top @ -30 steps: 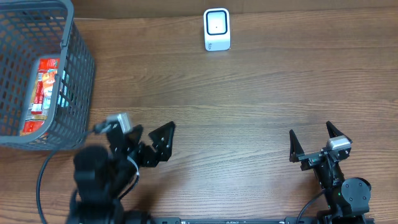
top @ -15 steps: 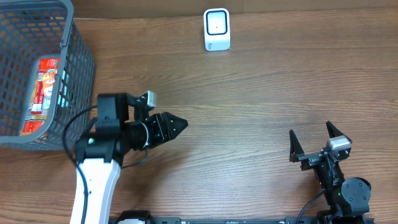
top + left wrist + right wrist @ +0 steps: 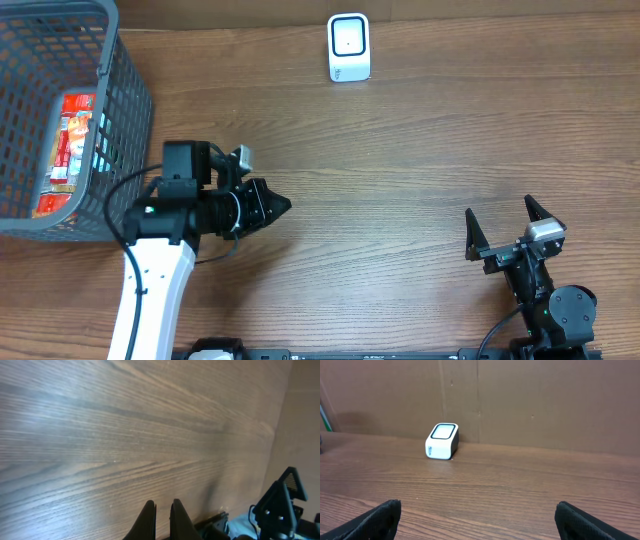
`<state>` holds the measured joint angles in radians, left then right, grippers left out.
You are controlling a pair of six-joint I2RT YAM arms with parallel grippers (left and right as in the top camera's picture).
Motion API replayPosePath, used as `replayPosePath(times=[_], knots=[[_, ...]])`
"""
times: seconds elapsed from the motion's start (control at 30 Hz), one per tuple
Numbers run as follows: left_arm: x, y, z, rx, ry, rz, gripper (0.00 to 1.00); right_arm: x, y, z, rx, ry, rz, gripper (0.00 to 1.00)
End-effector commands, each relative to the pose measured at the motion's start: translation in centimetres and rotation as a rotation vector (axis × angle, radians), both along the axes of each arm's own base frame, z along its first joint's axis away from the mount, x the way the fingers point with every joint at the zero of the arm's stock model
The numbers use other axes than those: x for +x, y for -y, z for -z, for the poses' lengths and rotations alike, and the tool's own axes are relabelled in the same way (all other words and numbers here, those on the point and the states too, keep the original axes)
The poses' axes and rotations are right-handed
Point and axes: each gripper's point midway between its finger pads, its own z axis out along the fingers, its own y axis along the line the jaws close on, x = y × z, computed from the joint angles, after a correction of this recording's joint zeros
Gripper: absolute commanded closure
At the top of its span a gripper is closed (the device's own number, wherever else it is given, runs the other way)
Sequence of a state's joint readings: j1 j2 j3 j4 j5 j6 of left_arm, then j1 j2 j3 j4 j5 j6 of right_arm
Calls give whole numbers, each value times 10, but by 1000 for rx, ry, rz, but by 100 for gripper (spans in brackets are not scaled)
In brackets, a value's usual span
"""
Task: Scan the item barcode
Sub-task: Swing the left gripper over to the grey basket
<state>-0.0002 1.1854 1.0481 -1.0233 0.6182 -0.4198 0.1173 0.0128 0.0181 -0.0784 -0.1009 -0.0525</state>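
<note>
The item (image 3: 68,150), a red and orange packet, lies inside the grey mesh basket (image 3: 125,120) at the far left. A white barcode scanner (image 3: 349,47) stands at the back middle of the table, also visible as the white scanner (image 3: 442,441) in the right wrist view. My left gripper (image 3: 282,205) is shut with nothing in it, just right of the basket and pointing right over bare wood; its fingers (image 3: 150,521) nearly touch. My right gripper (image 3: 505,228) stands open and empty near the front right edge.
The basket's tall wall stands immediately left of the left arm (image 3: 160,260). A brown cardboard wall (image 3: 520,395) rises behind the scanner. The wooden tabletop (image 3: 420,150) stretches between the two arms and the scanner.
The left arm came down and shifted slightly right, away from the basket, and its jaws went from wide open to shut. The right arm has stayed still.
</note>
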Motion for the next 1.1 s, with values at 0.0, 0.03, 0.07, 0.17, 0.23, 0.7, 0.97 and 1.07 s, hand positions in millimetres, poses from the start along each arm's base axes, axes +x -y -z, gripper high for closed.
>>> replayPosePath(times=[0.0, 0.03, 0.07, 0.17, 0.23, 0.7, 0.97, 1.07], knots=[[17, -14, -53, 98, 124, -51, 96, 0, 1, 2, -1, 4, 1, 0], [18, -20, -68, 132, 147, -70, 96, 0, 1, 2, -1, 4, 1, 0], [18, -25, -81, 159, 167, -88, 96, 0, 1, 2, -1, 4, 1, 0], [20, -45, -126, 265, 240, -158, 96, 0, 1, 2, -1, 4, 1, 0], [22, -58, -150, 327, 272, -204, 96, 0, 1, 2, -1, 4, 1, 0], [126, -111, -223, 576, 406, -302, 70, 0, 1, 2, -1, 4, 1, 0], [153, -154, -188, 833, 320, -246, 0, 0, 1, 2, -1, 4, 1, 0], [154, -176, -191, 862, 314, -308, 0, 0, 1, 2, -1, 4, 1, 0]])
